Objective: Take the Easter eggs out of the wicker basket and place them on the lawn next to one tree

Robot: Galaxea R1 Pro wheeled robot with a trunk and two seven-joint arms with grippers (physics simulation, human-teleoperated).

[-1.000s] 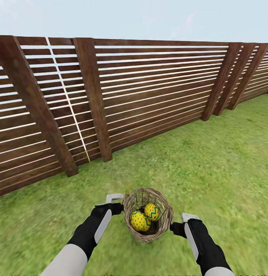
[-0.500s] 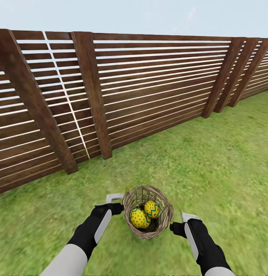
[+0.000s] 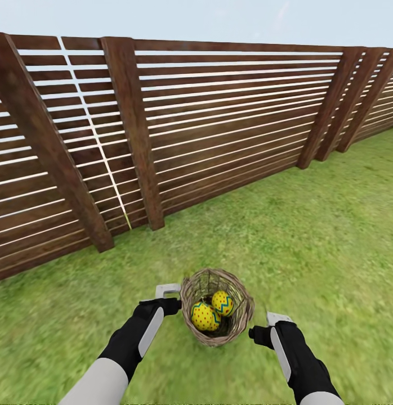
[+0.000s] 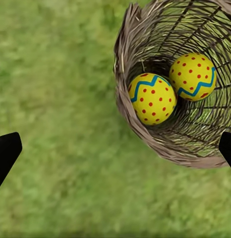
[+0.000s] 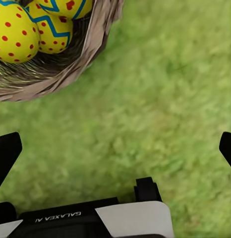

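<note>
The wicker basket (image 3: 241, 323) stands on the lawn (image 3: 309, 247) just ahead of me, between my two arms. Inside it, two yellow Easter eggs (image 3: 203, 316) (image 3: 222, 302) show from the head view, and three eggs (image 5: 14, 32) (image 5: 51, 32) (image 5: 66, 5) show in the right wrist view. My left gripper (image 3: 165, 298) hovers beside the basket's left rim (image 4: 126, 106), open, with nothing between its fingertips (image 4: 6, 153). My right gripper (image 3: 272, 329) hangs open beside the basket's right wall (image 5: 90, 44), over bare grass. The tree is out of view.
A tall dark wooden slat fence (image 3: 219, 124) with thick posts (image 3: 134, 135) runs across the lawn a short way behind the basket. Open grass stretches to the right (image 3: 343, 214) and around my arms.
The whole view has shifted slightly, with the fence top higher in the picture and the basket a little farther from my grippers. Both arms hold the same pose, grippers still open.
</note>
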